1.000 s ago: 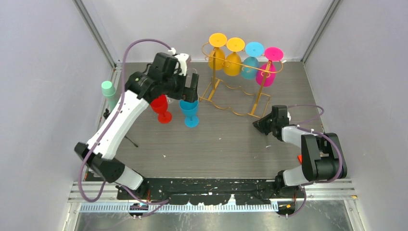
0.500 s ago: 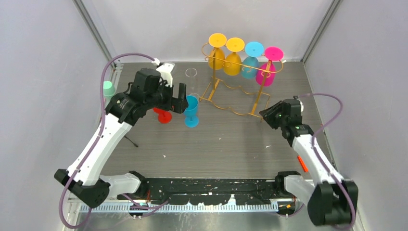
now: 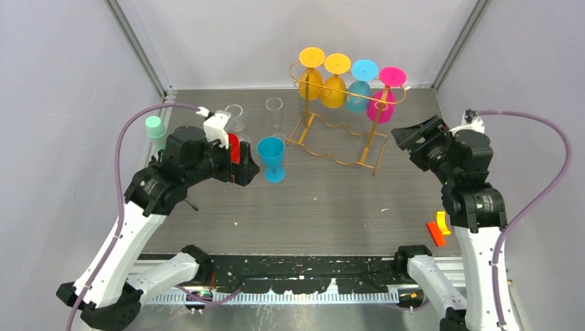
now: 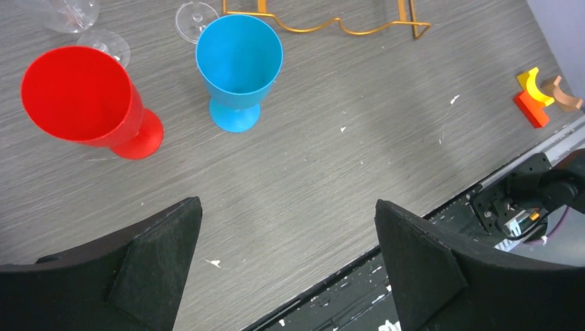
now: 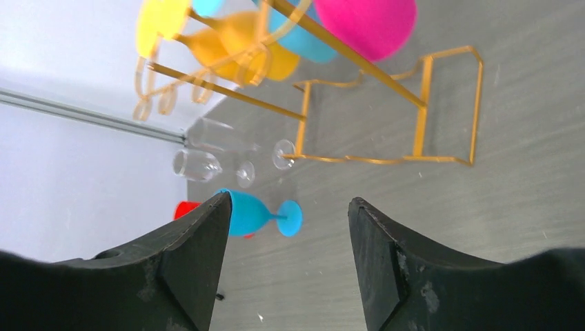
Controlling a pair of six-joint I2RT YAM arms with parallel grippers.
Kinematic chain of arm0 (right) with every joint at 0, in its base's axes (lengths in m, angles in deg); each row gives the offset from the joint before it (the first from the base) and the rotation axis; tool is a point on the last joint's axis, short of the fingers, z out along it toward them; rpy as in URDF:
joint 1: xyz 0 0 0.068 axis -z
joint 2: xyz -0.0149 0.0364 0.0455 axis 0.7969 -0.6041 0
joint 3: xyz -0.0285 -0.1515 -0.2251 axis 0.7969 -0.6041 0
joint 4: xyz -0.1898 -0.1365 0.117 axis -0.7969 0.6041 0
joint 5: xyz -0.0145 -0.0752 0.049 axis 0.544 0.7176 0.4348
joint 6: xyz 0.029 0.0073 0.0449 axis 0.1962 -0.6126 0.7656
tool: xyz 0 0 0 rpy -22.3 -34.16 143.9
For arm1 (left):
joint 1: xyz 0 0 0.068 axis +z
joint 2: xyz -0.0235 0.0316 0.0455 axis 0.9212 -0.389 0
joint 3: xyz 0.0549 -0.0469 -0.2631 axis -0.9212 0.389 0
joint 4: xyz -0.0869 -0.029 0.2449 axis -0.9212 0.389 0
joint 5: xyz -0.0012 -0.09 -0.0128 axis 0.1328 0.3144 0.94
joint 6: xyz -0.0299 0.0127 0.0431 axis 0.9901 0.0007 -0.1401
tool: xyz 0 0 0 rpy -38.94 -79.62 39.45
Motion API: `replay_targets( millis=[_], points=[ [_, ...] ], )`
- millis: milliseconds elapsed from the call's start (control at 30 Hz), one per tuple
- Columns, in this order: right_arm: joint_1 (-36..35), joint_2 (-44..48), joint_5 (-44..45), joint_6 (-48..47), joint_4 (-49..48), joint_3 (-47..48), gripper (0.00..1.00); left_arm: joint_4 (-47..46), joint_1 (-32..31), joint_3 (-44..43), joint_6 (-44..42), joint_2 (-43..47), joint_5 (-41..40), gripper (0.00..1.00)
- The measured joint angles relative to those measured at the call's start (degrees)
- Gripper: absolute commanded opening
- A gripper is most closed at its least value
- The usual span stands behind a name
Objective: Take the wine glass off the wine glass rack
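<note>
Surface: a grey wood-grain table (image 3: 324, 200) boxed in by pale walls.
Left edge: a mint cup (image 3: 154, 126) stands alone, well apart from the rest.
Left gripper (image 4: 286, 214): fingers spread wide with nothing between them, hanging over bare table.
Standing glasses: the red glass (image 4: 83, 96) and the blue glass (image 4: 239, 65) sit upright on their feet, just left of the rack.
Wine glass rack (image 3: 336, 146): back centre. The yellow glass (image 3: 311, 79), orange glass (image 3: 335, 88), teal glass (image 3: 359, 95) and magenta glass (image 3: 381, 105) hang bowl-down, their feet caught above the top rail.
Right gripper (image 5: 288, 203): released, empty, aimed at the rack's right end. The magenta glass is nearest, so probably next, and it likely has to slide out sideways.
Right edge: small orange and yellow blocks (image 3: 437, 229).
</note>
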Motion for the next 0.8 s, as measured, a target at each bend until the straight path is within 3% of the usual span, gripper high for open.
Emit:
replay_targets(
  millis=[200, 333, 600, 800],
  points=[
    [-0.02, -8.48, 1.92, -2.25, 1.81, 14.01, 0.71, -0.33, 0.0, 2.89, 0.61, 5.03, 1.75, 1.0],
    [0.0, -15.93, 6.32, -4.13, 1.86, 19.89, 0.66, -1.05, 0.0, 3.89, 1.49, 5.84, 3.28, 1.0],
    [1.9, -28.87, 9.22, -7.26, -2.38, 22.51, 0.72, -2.49, 0.0, 5.44, 4.72, 5.81, 6.14, 1.0],
    [8.35, -34.25, 5.53, -6.97, -8.44, 22.93, 0.72, -4.02, 0.0, 5.42, 6.75, 4.81, 10.08, 1.0]
  ],
)
